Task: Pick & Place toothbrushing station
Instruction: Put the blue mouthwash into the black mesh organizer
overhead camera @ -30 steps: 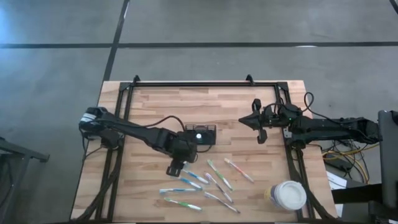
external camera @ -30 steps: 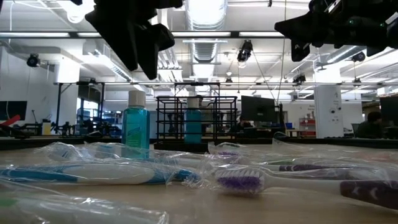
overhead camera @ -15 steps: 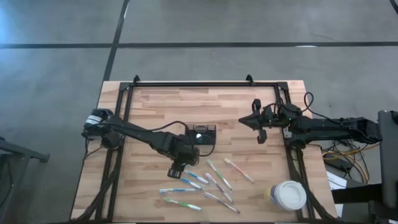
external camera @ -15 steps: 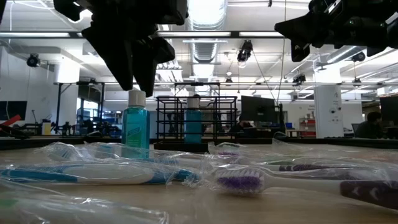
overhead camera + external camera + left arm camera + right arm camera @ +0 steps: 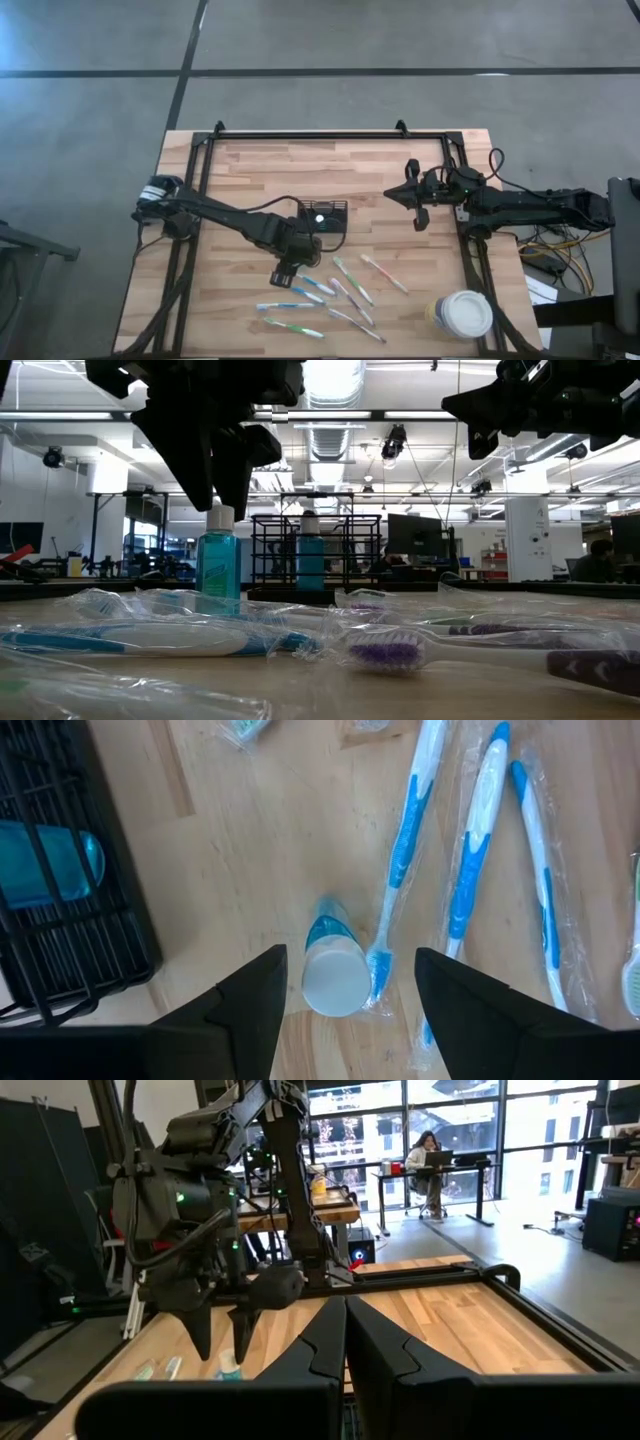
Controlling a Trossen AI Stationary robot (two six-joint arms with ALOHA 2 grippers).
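Note:
A small blue bottle with a white cap stands upright on the wooden table, just near-left of the black wire-mesh caddy. My left gripper hangs open over the bottle, pointing steeply down. One finger stands on each side of the cap and neither touches it. A second blue bottle stands inside the caddy. Several wrapped toothbrushes lie flat on the table near the front edge. My right gripper is shut and level, raised at the table's right side.
A large cup with a white lid stands at the near right corner. Blue-and-white toothbrushes lie close beside the standing bottle. A black frame runs round the table's edges. Bare wood lies at the far side.
My left gripper has sunk toward the standing blue bottle, still open, until its fingertips reach about the level of the cap. The bottle, caddy and toothbrushes have stayed where they were.

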